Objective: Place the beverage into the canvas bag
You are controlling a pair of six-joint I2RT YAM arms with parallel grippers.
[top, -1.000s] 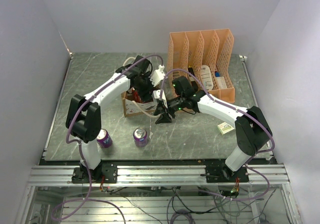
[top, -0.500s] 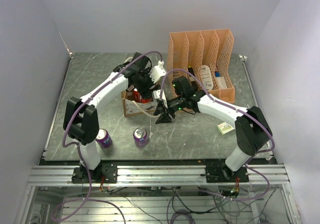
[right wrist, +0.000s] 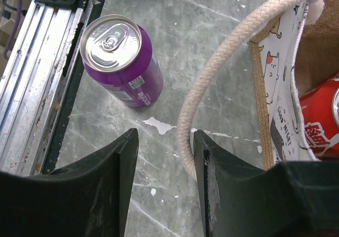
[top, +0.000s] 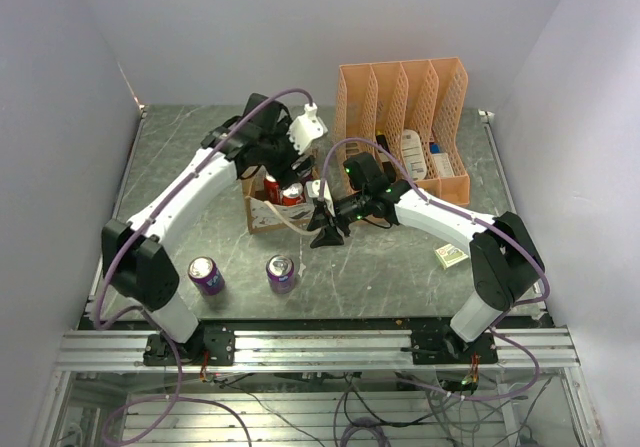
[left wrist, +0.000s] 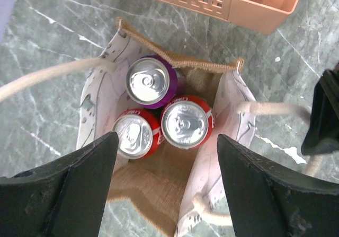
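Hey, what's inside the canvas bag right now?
Inside the canvas bag stand three upright cans with their tops showing: one purple can and two red cans, packed together at one end. Bare brown lining shows beside them. The floor under the cans is hidden.

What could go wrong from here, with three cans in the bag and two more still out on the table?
1. The rope handle lies in the gap of the open right pincer; pulling away could snag it and tip the canvas bag.
2. The three cans inside crowd one end of the bag, so one of the two purple cans on the table may land on a lid, not the burlap floor.
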